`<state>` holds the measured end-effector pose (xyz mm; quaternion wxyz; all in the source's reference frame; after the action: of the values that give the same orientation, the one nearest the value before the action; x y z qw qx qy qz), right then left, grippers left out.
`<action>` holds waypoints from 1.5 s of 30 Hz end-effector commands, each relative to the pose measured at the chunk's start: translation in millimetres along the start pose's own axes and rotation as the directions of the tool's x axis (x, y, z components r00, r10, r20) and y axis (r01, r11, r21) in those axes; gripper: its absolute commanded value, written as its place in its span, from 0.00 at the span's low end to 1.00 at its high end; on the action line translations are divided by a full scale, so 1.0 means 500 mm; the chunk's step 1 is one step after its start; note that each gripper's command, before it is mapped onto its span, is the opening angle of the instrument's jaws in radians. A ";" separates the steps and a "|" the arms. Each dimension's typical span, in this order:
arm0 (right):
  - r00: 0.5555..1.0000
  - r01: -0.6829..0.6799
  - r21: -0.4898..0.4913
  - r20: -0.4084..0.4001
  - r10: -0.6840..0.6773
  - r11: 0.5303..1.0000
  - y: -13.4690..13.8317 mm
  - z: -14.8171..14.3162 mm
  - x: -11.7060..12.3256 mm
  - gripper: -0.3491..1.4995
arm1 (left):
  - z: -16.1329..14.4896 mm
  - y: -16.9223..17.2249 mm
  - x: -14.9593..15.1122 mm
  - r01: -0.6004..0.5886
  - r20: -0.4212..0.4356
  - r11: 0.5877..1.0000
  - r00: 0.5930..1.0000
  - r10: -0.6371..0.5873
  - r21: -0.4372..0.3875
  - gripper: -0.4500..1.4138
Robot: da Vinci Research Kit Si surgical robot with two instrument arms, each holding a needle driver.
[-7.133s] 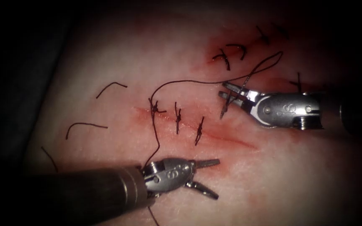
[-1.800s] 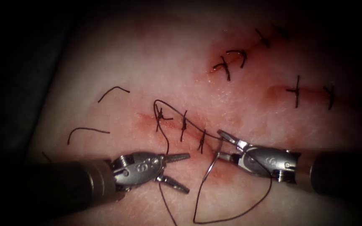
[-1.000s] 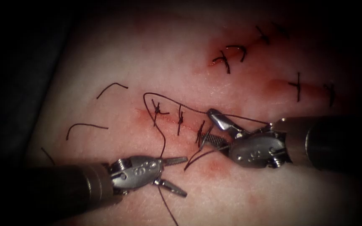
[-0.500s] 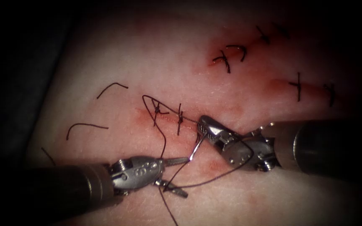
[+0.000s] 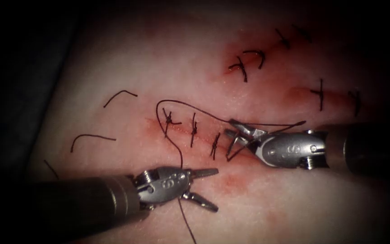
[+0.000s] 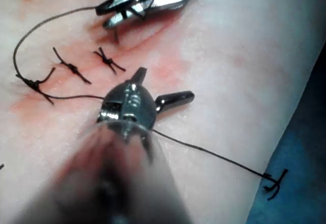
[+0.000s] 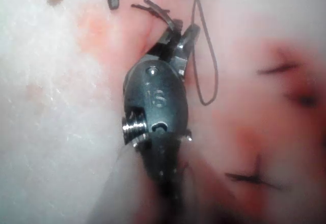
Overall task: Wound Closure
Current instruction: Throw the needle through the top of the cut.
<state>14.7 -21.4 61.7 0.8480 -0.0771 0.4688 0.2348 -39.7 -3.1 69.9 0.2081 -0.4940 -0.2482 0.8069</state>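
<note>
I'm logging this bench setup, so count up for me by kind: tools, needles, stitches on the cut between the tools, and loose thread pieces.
Tools: 2, left tool open, empty; right tool holding the needle.
Needle: 1, tip at the cut; whether it is in the tissue is unclear.
Stitches: 3
Loose thread pieces: 3
Total: 9
</note>
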 end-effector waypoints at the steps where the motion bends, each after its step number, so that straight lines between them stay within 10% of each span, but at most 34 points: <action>1: 0.998 -0.060 0.036 -0.015 0.060 0.998 0.0018 0.0000 -0.0011 0.00 | 0.0027 -0.0009 -0.0006 0.001 -0.001 1.000 1.000 -0.001 0.003 0.48; 22: 0.974 -0.194 0.246 -0.069 0.216 0.950 0.0057 0.0008 0.0037 0.00 | 0.0057 -0.0046 -0.0093 -0.010 0.064 1.000 0.998 0.010 -0.006 0.46; 33: 0.861 -0.476 0.414 0.036 0.508 0.776 0.0025 0.0031 0.0041 0.00 | 0.0036 -0.0046 -0.0101 -0.007 0.071 1.000 0.997 0.007 0.002 0.46; 45: 0.753 -0.640 0.392 0.147 0.642 0.660 -0.0035 0.0021 0.0004 0.00 | 0.0032 -0.0051 -0.0095 -0.003 0.071 1.000 0.997 0.003 0.003 0.46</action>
<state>15.7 -22.1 61.3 0.7043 0.2780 0.5057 0.4135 -38.4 -3.9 74.7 0.1990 -0.4645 -0.2527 0.8251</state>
